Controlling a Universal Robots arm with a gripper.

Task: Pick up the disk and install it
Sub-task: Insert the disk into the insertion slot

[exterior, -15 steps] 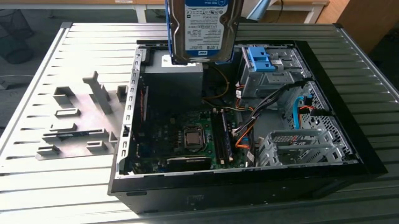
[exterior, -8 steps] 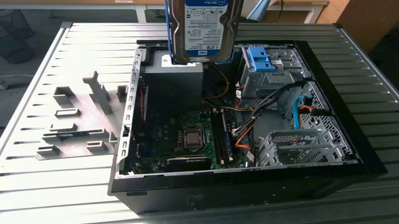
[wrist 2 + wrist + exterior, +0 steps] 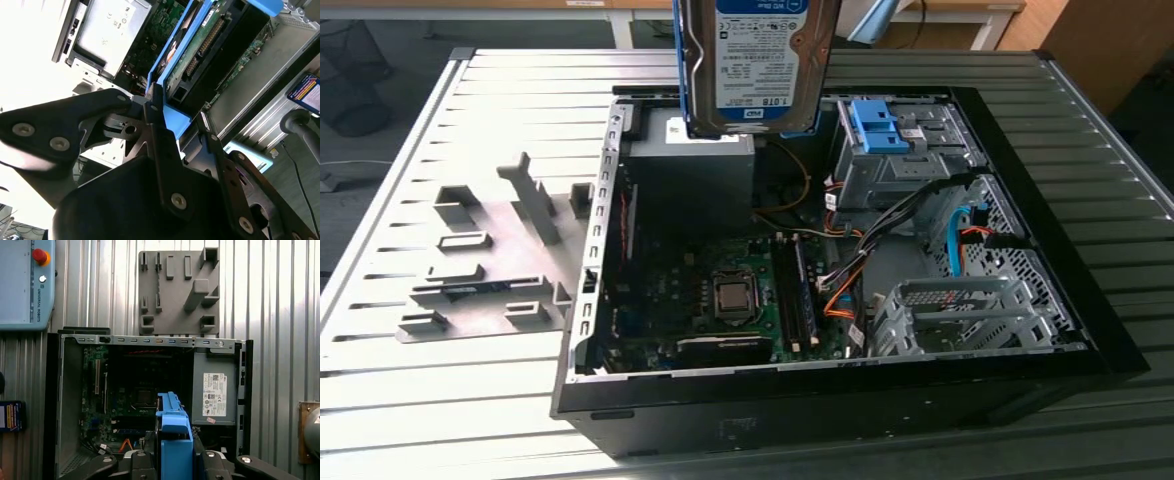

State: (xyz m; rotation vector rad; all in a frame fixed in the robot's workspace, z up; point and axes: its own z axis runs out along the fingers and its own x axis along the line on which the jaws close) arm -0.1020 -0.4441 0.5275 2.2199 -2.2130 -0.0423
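The disk [image 3: 757,62] hangs on edge above the back of the open computer case [image 3: 1067,300], its white-and-blue label facing the exterior view. A blue plastic frame runs round its edges. In the second wrist view my gripper [image 3: 177,114] is shut on the disk [image 3: 197,55], its black fingers [image 3: 154,102] clamping the blue frame, with the green circuit-board side showing. The first wrist view shows the disk's blue edge [image 3: 173,427] between my fingers, over the case interior.
Inside the case lie a motherboard [image 3: 720,290], a grey power-supply box with a white sticker [image 3: 215,395], a metal drive cage with a blue clip [image 3: 878,128] and loose cables [image 3: 947,215]. A grey fixture plate [image 3: 494,255] sits on the slatted table at the exterior view's left.
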